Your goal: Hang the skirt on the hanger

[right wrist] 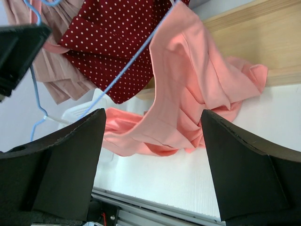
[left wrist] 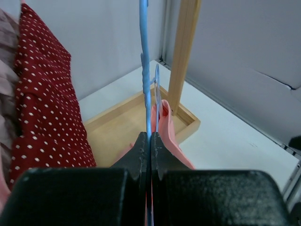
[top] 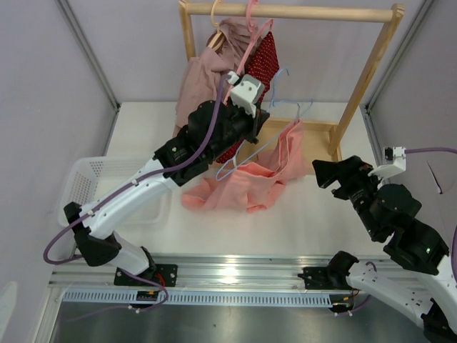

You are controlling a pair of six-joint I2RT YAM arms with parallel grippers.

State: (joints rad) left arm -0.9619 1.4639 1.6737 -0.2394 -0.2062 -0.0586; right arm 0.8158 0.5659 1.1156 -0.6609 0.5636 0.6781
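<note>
The salmon-pink skirt [top: 246,187] lies crumpled on the white table, with one part [top: 291,146] pulled up on the light-blue hanger [top: 270,146]. My left gripper [top: 251,137] is shut on the hanger's wire and holds it tilted above the table. In the left wrist view the jaws [left wrist: 150,136] pinch the blue wire [left wrist: 145,84], with skirt fabric [left wrist: 168,134] just beyond. My right gripper [top: 319,174] is open and empty to the right of the skirt. In the right wrist view the skirt [right wrist: 188,89] and the hanger [right wrist: 127,63] lie beyond its spread fingers [right wrist: 153,114].
A wooden rack [top: 285,12] stands at the back with a dusty mauve garment [top: 203,78], a dark red dotted garment [top: 264,61], a pink hanger [top: 251,28] and its wooden base [top: 321,128]. A white basket [top: 86,179] sits at the left.
</note>
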